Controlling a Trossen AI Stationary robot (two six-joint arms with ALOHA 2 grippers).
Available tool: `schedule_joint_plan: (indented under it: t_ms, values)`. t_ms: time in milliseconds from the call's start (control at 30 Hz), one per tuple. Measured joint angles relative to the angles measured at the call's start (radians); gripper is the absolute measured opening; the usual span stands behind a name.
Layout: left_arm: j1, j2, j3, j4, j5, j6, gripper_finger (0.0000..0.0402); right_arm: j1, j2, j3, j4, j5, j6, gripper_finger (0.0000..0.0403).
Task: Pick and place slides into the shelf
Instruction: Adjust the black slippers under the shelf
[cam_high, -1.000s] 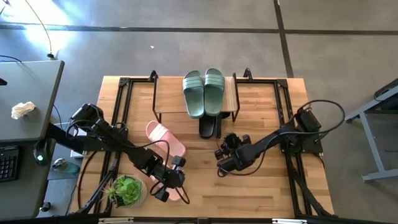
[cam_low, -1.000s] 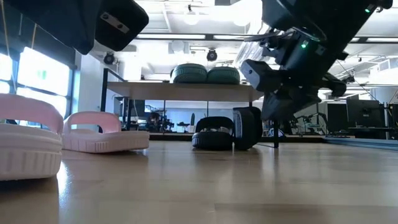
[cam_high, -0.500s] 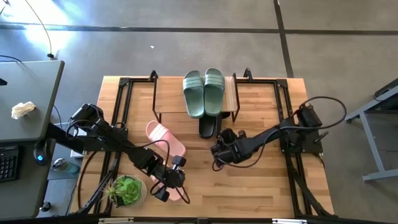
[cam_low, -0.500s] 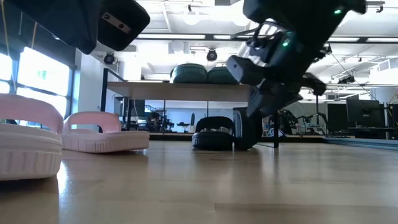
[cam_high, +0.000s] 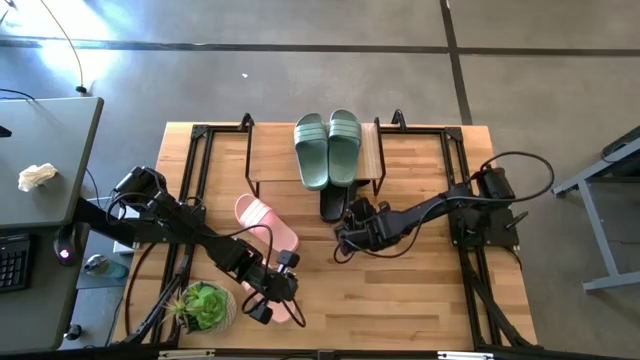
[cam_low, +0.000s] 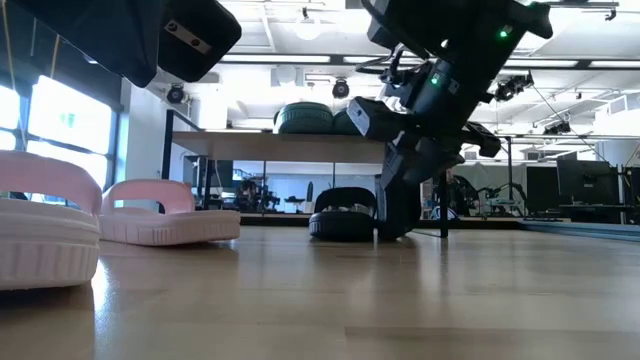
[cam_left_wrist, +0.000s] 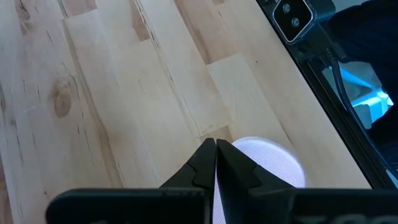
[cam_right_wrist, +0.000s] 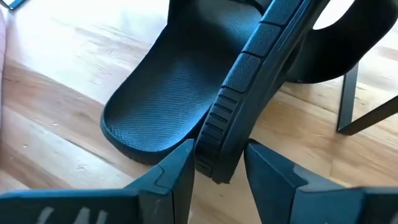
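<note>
The right gripper (cam_high: 347, 236) had swung in from mid-table to the black slides (cam_high: 334, 204) under the shelf (cam_high: 372, 152), its parted jaws straddling one upturned slide's edge, while the left gripper (cam_left_wrist: 215, 152) stayed shut over a pink slide (cam_high: 266, 222).
</note>
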Motion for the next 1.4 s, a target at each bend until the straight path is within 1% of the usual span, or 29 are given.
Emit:
schedule_joint_plan:
  t_ms: [133, 233, 600, 767, 900, 1067, 1200, 1300, 1400]
  values:
    - [0.000, 0.000, 0.000, 0.001, 0.000, 0.000, 0.0003, -0.005, 0.000, 0.000, 0.014, -0.006, 0.006, 0.0129]
    - [0.000, 0.000, 0.000, 0.017, 0.000, 0.000, 0.0003, -0.014, 0.000, 0.000, 0.039, -0.035, 0.004, 0.0129]
    - [0.000, 0.000, 0.000, 0.024, 0.002, 0.000, 0.0003, -0.031, 0.003, 0.000, 0.058, -0.035, 0.031, 0.0129]
    - [0.000, 0.000, 0.000, 0.024, 0.002, -0.001, 0.0003, -0.034, 0.003, 0.000, 0.035, -0.026, 0.045, 0.0125]
    - [0.000, 0.000, 0.000, 0.026, 0.002, -0.003, 0.0003, -0.044, 0.017, 0.001, 0.030, -0.019, 0.052, 0.0107]
    - [0.000, 0.000, 0.000, 0.028, 0.001, -0.009, 0.0003, -0.045, 0.035, 0.005, 0.033, -0.018, 0.043, 0.0074]
    - [0.000, 0.000, 0.000, 0.029, 0.001, -0.009, 0.0003, -0.022, 0.034, 0.001, 0.021, 0.031, 0.017, 0.0040]
    - [0.000, 0.000, 0.000, 0.029, 0.001, -0.010, 0.0003, -0.010, 0.035, -0.002, -0.012, 0.040, -0.001, 0.0011]
    - [0.000, 0.000, 0.000, 0.031, 0.000, -0.010, 0.0003, 0.002, 0.035, -0.002, -0.048, 0.044, 0.007, 0.0005]
